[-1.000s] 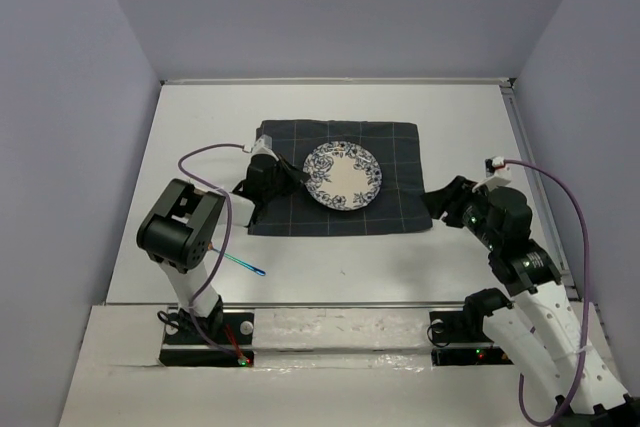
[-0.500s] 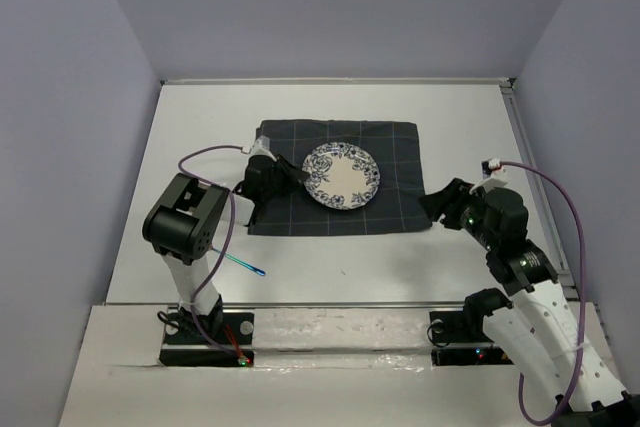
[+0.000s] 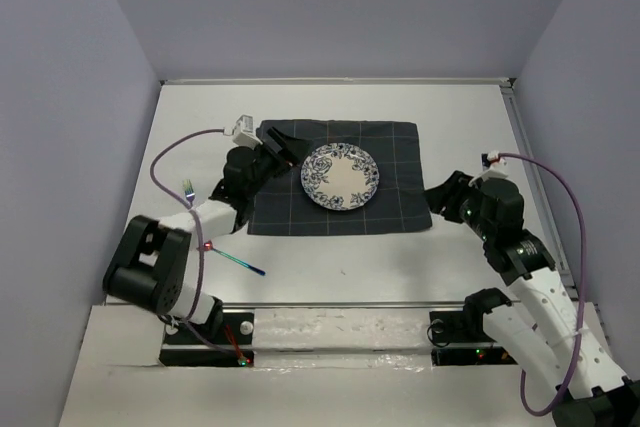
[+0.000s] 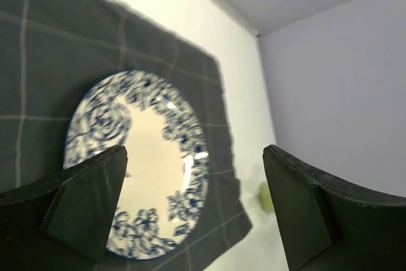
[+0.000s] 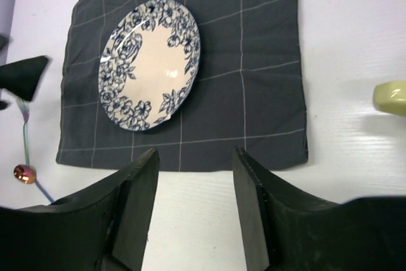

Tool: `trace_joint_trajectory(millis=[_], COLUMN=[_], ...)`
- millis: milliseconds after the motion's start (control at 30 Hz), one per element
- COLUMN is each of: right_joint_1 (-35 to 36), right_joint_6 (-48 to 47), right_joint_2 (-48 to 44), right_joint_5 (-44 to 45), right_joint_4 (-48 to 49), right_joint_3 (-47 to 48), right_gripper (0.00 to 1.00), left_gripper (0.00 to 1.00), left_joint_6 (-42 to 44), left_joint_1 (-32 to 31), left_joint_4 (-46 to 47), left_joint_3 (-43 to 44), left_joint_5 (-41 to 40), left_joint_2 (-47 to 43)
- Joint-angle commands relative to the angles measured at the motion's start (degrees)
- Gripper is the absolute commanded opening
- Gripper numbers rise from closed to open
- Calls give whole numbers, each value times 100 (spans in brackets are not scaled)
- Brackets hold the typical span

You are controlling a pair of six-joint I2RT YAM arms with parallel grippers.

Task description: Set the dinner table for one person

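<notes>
The dinner table (image 3: 330, 257) is a white tabletop with a dark grey gridded cloth (image 3: 400, 197) spread at its middle. A blue floral plate (image 3: 342, 176) lies on the cloth. My left gripper (image 3: 283, 150) hovers over the cloth's far left part, just left of the plate. In the left wrist view it (image 4: 193, 204) is wide open and holds nothing, with the plate (image 4: 152, 163) below the gap. My right gripper (image 3: 440, 202) sits by the cloth's right near corner. It (image 5: 193, 211) is also open and holds nothing, over bare table.
An iridescent piece of cutlery (image 3: 245, 265) lies on the table near the cloth's near left corner. What looks like fork tines (image 3: 187, 187) show further left. A pale yellow-green object (image 5: 390, 98) sits right of the cloth. Purple cables loop from both wrists.
My left gripper was shut beside the plate's left edge and now stands wide open. Its wrist has swung toward the far left and the elbow has dropped leftward. The right arm has barely shifted.
</notes>
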Motion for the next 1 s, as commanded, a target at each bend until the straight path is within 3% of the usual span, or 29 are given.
trace_joint_trajectory(millis=[0,267,433,567,633,733,967], right_joint_1=[60,60,-97,-624,-818,-1021,-1205], right_joint_6=[-222,-107,-55,-151,-274,-292,-116], right_joint_2=[247,1021,1285,1733,1970,2313,3042], right_joint_5=[1367,3257,4535,4519,4177,3686,3376], right_joint_4=[-128,-287,-437,-489,-498,-507,-533], right_joint_3=[561,1071,1317,1528,1616,1704,1740], right_gripper=[47,46,40,41,48,51,52], left_gripper=[99,99,99,99,99,99,99], left_joint_6=[506,2448,3388,4119,4164,4181,4199], left_joint_1=[-47,-215,-224,-232,-232,-232,-592], left_joint_4=[-335,-3191,-4853,-5461,-5505,-5400,-5453], left_joint_3=[-149,-9,246,387,228,237,202], left_joint_5=[-140,-325,-97,-211,-413,-229,-211], left_joint_2=[-1855,-5179,-6079,-6299,-6475,-6642,-6906])
